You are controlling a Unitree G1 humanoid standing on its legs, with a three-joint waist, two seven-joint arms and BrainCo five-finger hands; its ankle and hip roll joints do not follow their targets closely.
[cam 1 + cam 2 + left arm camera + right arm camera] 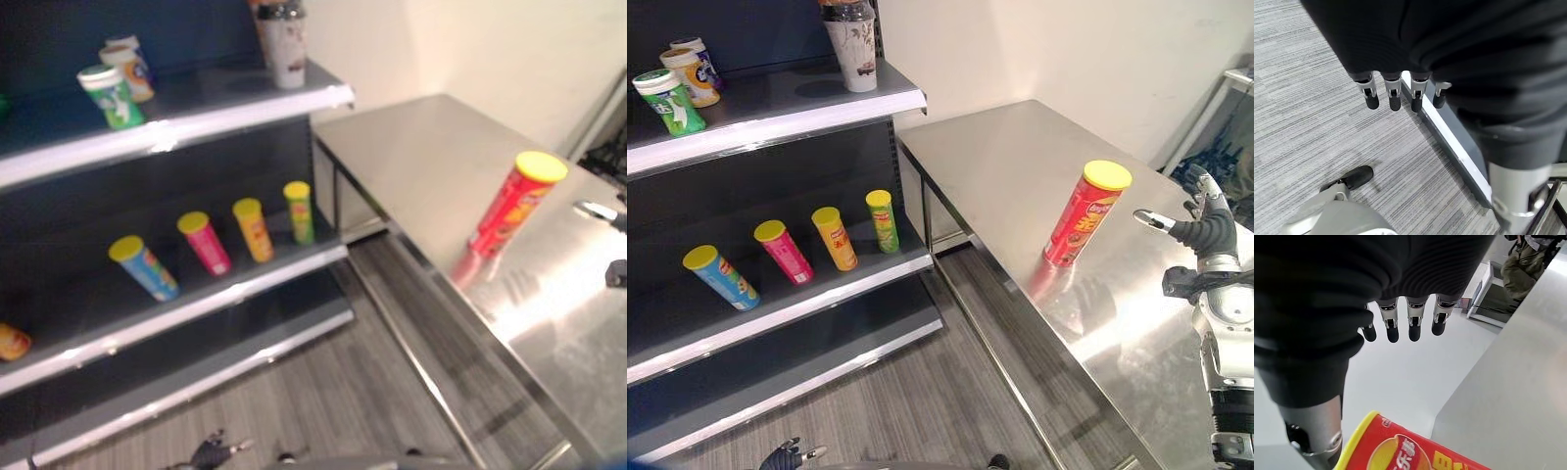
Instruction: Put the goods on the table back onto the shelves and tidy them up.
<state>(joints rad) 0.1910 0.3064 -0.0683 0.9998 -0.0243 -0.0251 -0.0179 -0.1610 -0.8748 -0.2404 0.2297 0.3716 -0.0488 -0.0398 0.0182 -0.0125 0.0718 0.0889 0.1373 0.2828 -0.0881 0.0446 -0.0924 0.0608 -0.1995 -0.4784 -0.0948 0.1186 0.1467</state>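
Nearest, the left hand [1400, 93] hangs low over the grey wood-look floor [1308, 112], its fingers loose and holding nothing; the head views catch it at the bottom edge, down beside the foot of the shelving. The left wrist view adds the pale base rail of the shelf unit [1449, 142] running just past the fingertips.

On the other side, the right hand [1200, 230] is raised above the steel table [1019, 166], fingers spread and empty. The red chip can [1085, 215] with a yellow lid stands upright on the tabletop, near the hand but apart from it, with bare steel between them. The right wrist view shows the can's yellow rim and red wall just below the hand, with the white wall behind.

Further off, the lower shelf [823, 294] carries four cans in a row: a blue can [720, 274], a pink can [784, 252], an orange can [836, 238] and a green can [883, 220], all yellow-lidded. The left eye view also shows part of another orange item [12, 342] at the shelf's left end.

Farthest, the upper shelf [784, 122] holds a green-and-white cup [670, 101], two small tubs [694, 70] behind it, and a tall lidded drink cup [853, 44] at its right end.
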